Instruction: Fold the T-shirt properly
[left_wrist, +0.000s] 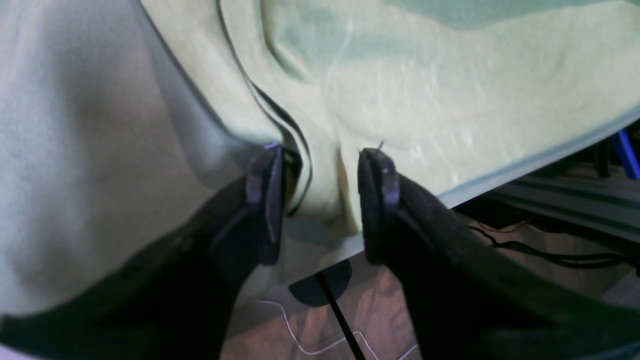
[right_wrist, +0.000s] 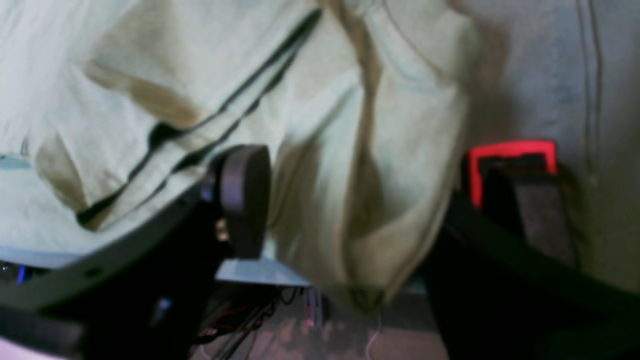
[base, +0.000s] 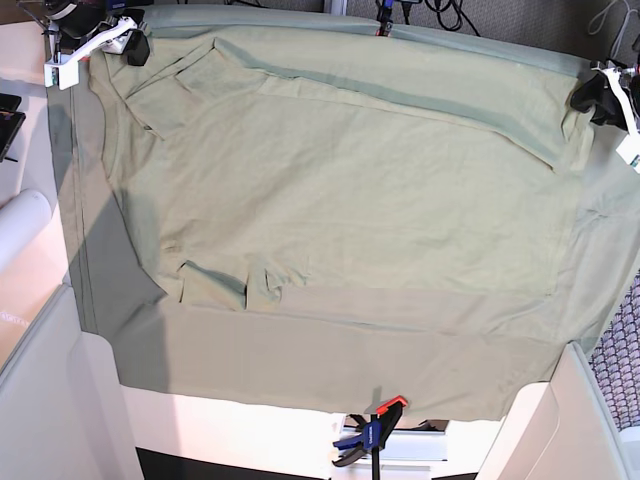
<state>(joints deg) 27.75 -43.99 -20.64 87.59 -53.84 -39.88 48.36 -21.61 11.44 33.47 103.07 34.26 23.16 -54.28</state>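
Note:
The pale sage-green T-shirt (base: 340, 190) lies spread flat, sideways, on a larger green cloth (base: 330, 360) covering the table. One sleeve (base: 160, 85) is at the far left and one (base: 225, 285) at the near left. My left gripper (base: 592, 97) is at the shirt's far right corner. In the left wrist view it (left_wrist: 322, 152) is open, with a fold of the shirt (left_wrist: 450, 100) between the jaws. My right gripper (base: 130, 47) is at the far left sleeve. In the right wrist view it (right_wrist: 377, 155) is wide open astride bunched shirt fabric (right_wrist: 150, 65).
A blue-and-orange clamp (base: 370, 435) pins the cloth at the near edge, and another clamp (base: 383, 25) pins it at the far edge. A white roll (base: 20, 225) lies off the table's left side. Cables (left_wrist: 550, 255) run below the table edge.

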